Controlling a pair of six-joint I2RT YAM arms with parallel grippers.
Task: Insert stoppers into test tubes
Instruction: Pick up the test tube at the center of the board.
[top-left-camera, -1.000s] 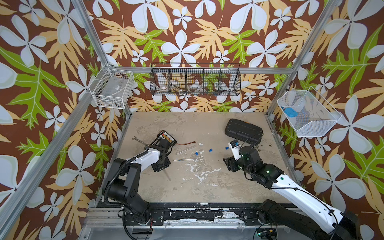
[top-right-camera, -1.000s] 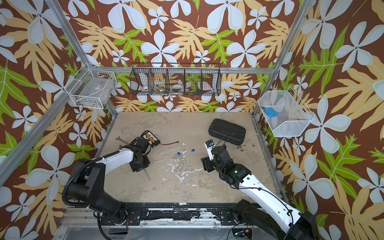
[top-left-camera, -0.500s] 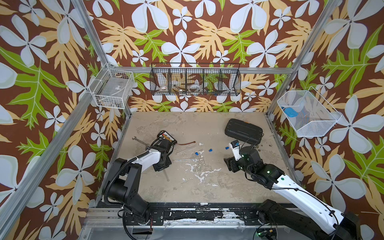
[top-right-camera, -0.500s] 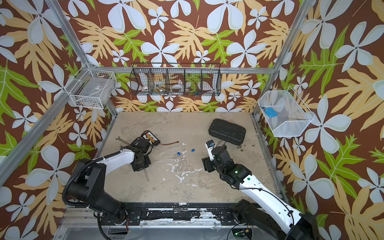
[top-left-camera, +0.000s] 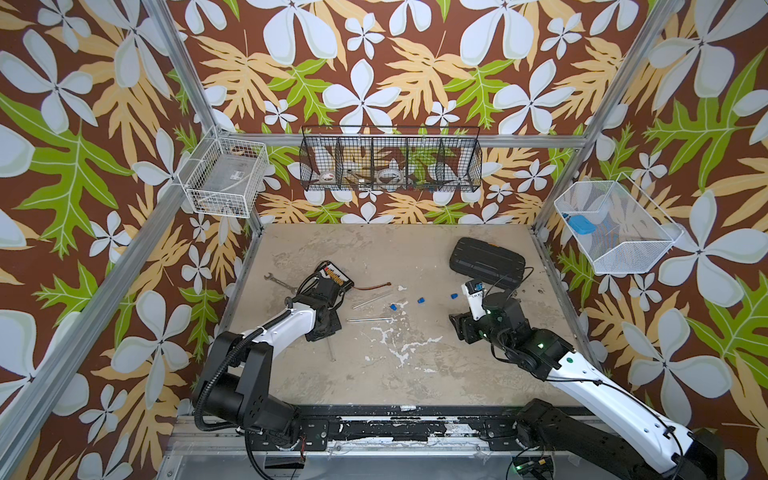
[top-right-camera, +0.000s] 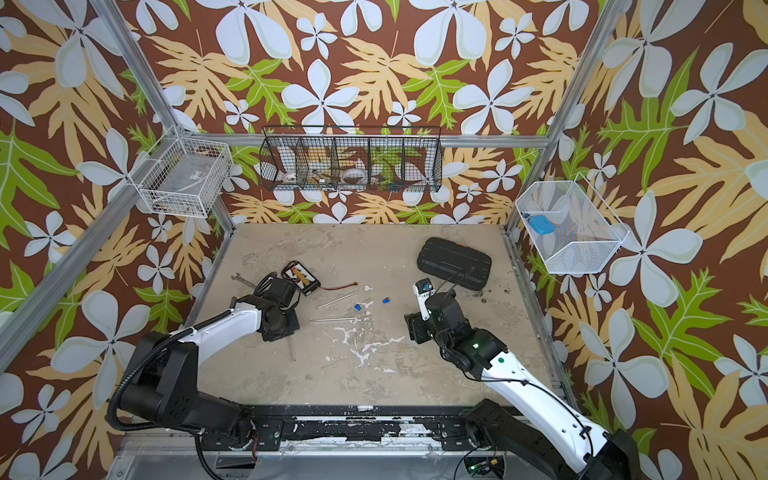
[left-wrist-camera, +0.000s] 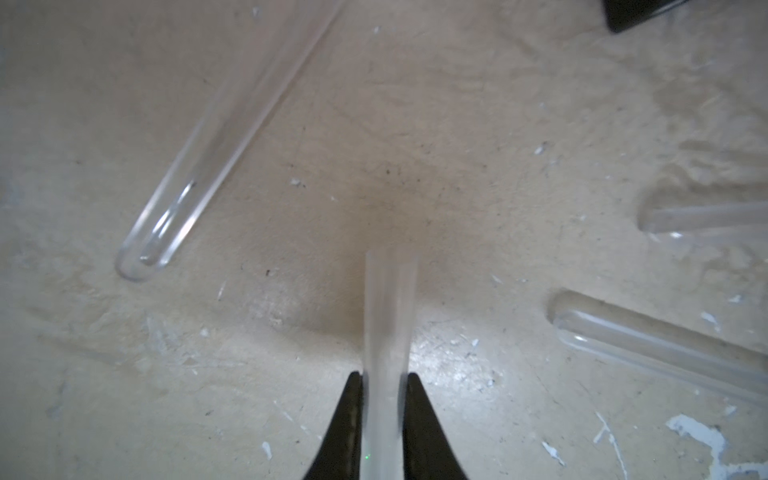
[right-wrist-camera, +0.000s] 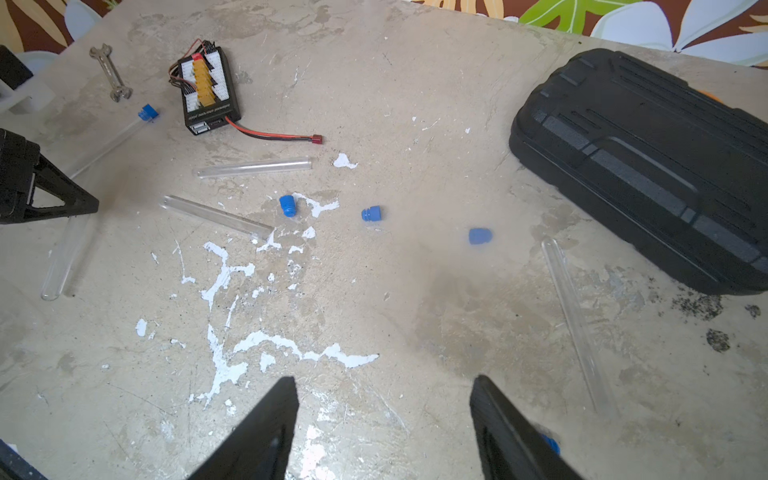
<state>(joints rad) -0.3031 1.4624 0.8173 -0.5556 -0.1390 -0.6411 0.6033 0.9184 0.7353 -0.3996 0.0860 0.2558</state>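
- Clearly the left gripper (left-wrist-camera: 384, 376) is clamped across a slim clear test tube (left-wrist-camera: 390, 316). The tube's long axis runs straight up the middle of the left wrist frame. The end ahead of the fingers looks cut flat, so I judge it the open mouth.
- In a top view that tube (top-left-camera: 331, 349) sticks out below the gripper toward the lower edge of the frame, over the scuffed beige tabletop (top-left-camera: 415, 386). Whether it is lifted clear of the surface I cannot tell.
- The right gripper (right-wrist-camera: 385, 380) hangs with its jaws wide apart and nothing between them.
- Three small bright-blue plastic stoppers lie loose ahead of it, strung across the middle of the right wrist frame: the nearest stopper (right-wrist-camera: 480, 236), the middle stopper (right-wrist-camera: 371, 214) and the farthest stopper (right-wrist-camera: 286, 205).
- The nearest one lies straight up-frame from the right-hand finger, left of the black ribbed hard case (right-wrist-camera: 644, 166).
- The right arm is the nearer to all three, and the left is occupied, so the pick likely falls to the right.
- From there the carry would run toward the left edge of that frame, where the held tube waits.
- At the upper left of that frame, a capped tube (right-wrist-camera: 108, 141) already wears its blue plug.
- A blue scrap behind the lower-right finger is too hidden to name.
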